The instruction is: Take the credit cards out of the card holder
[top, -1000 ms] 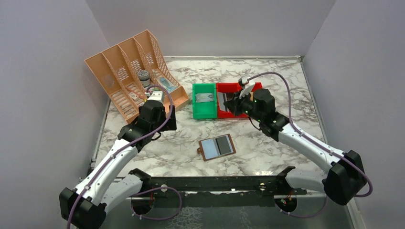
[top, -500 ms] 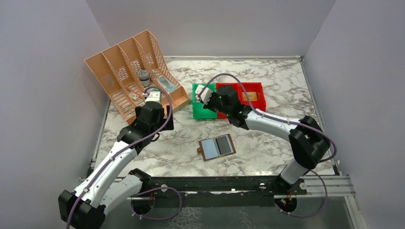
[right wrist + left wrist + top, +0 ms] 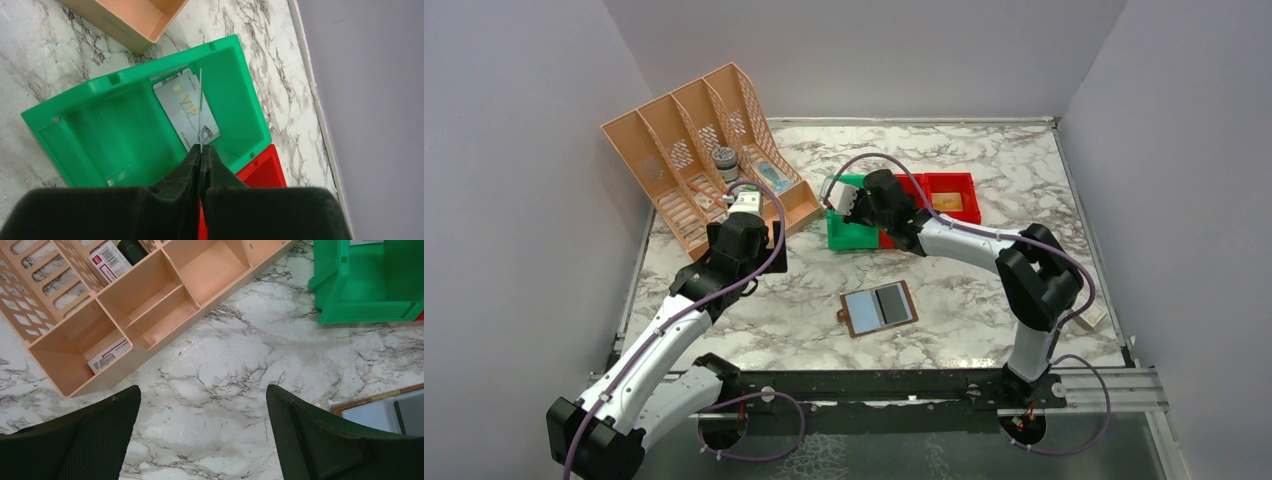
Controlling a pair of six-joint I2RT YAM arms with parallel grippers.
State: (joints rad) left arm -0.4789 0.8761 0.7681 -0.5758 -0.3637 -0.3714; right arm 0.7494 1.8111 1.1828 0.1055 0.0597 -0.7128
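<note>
Top external view: the holder [image 3: 878,308] lies open and flat on the marble table [image 3: 984,150], near the front and well apart from both arms, with a pale half and a dark half facing up. The right arm [image 3: 964,240] reaches over the green bin [image 3: 852,238], which touches the red bin [image 3: 951,183]. The left arm [image 3: 674,320] ends beside the peach organizer [image 3: 664,150]. No writing can be read from here.

Left wrist view: the left gripper [image 3: 202,440] has its fingers [image 3: 310,440] spread wide over bare marble, gripping nothing. A corner of the holder shows at the right edge. Two white-and-red boxes [image 3: 109,259] sit in organizer slots, one with a barcode; their print is too small to read.

Right wrist view: the right gripper [image 3: 201,150] is pinched tight on a card [image 3: 200,100], seen edge-on above the green bin. Under it, flat on the bin floor, lies a grey VIP card [image 3: 182,107], with "VIP" plain on its face and the finer print unreadable.
</note>
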